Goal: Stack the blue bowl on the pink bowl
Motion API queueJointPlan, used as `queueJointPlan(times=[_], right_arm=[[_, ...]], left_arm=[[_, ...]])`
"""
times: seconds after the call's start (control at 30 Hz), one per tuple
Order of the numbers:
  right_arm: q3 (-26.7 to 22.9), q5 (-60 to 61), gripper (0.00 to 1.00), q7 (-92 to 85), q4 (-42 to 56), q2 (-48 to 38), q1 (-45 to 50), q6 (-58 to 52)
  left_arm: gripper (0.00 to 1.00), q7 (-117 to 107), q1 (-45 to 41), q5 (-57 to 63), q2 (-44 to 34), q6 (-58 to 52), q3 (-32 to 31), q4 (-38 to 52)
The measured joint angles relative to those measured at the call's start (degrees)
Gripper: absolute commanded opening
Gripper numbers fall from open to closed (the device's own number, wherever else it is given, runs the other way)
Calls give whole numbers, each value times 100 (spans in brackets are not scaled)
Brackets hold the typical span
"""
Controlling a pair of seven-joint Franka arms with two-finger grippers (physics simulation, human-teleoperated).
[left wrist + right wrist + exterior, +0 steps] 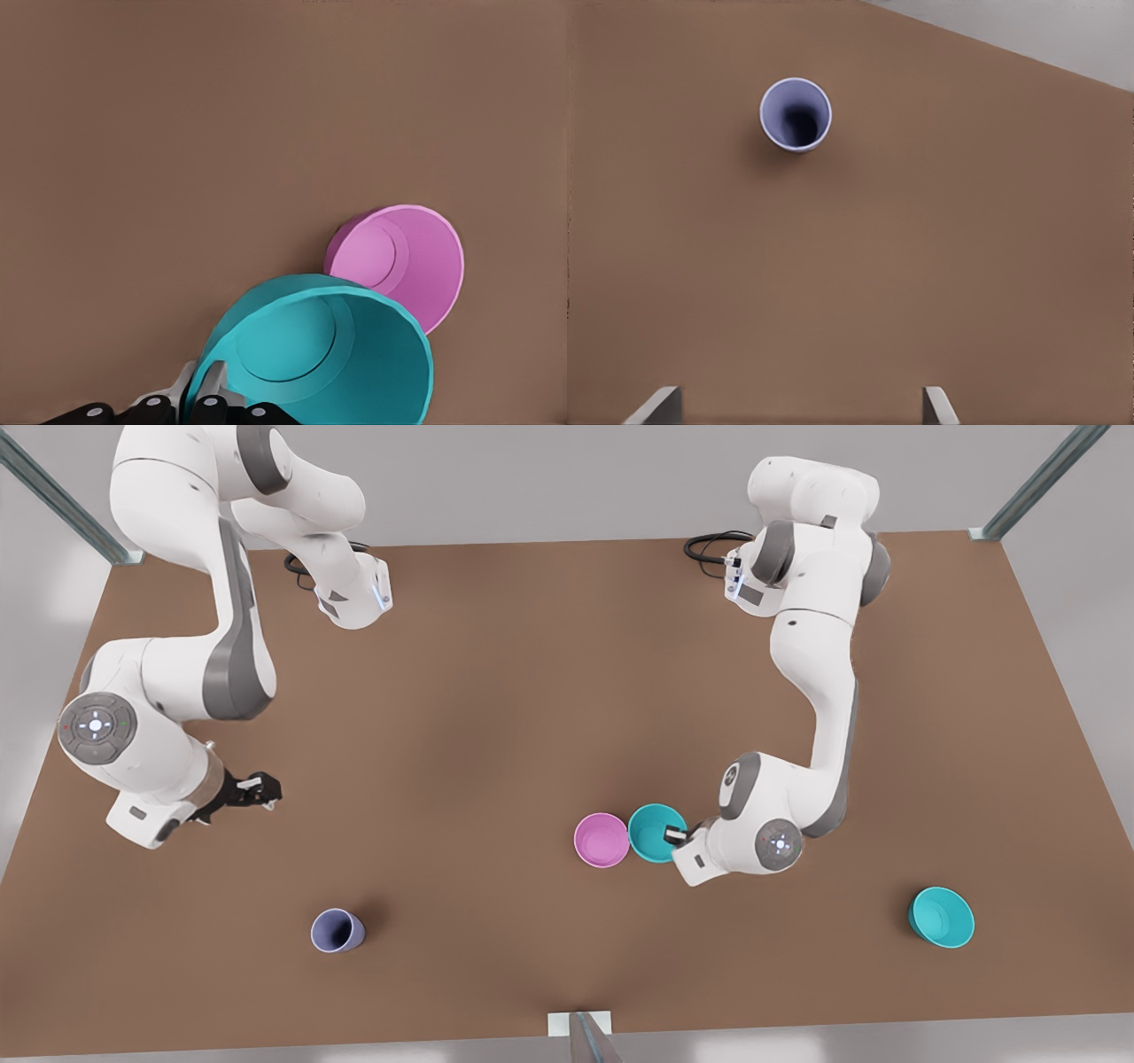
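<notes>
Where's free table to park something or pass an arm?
Free: the table centre, and between lavender cup and pink bowl. Crowded: left end effector grips the blue bowl beside pink. Right end effector waits, open.

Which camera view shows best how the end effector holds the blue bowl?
The left wrist view: the left end effector pinches the blue bowl at its rim. The front view shows the grip from farther off; the right wrist view faces elsewhere.
</notes>
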Motion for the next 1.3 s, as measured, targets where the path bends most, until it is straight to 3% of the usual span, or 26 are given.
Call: queueJointPlan(times=[0.23, 1.2, 1.23, 1.27, 1.3], right_arm=[[0, -3, 100, -130, 14, 10, -6, -53], [0, 1, 100, -343, 8, 46, -6, -77], [0, 1, 100, -346, 8, 47, -6, -77], [0, 0, 100, -349, 8, 47, -6, -77], [0, 0, 100, -351, 8, 48, -6, -77]], left_arm=[[21, -1450, -397, -103, 377, -137, 16, 482], [21, -3903, -617, -307, 582, 100, -72, 461], [65, -3935, -617, -329, 587, 92, -68, 460], [100, -3962, -614, -360, 587, 88, -65, 460], [100, -3984, -603, -392, 579, 85, -55, 459]])
